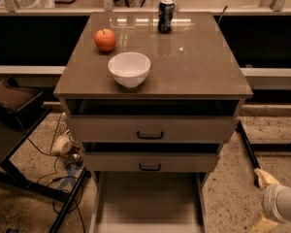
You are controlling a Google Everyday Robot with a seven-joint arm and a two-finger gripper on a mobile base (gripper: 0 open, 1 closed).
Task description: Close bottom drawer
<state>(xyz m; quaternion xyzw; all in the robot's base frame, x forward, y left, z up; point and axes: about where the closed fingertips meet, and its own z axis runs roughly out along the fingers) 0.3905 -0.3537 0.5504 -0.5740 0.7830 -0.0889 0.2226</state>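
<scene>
Gripper (261, 201) sits at the lower right edge of view, over the speckled floor (228, 198), apart from the cabinet's right side. Its tan fingers (265, 177) are spread wide, with nothing between them. Bottom drawer (148, 198) is pulled far out toward the camera, grey interior exposed, its front cut off by the frame edge. Middle drawer (150, 163) and top drawer (150, 129) stand slightly out. On the cabinet top (199, 62): white bowl (129, 68), apple (105, 39), can (166, 16).

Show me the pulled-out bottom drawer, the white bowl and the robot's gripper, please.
Pale grey bottom drawer (148, 200): camera view, on its bare inner floor.
Round white bowl (129, 80): camera view, on its front wall.
Gripper (263, 200): camera view, lower right, midway between its open fingertips.
</scene>
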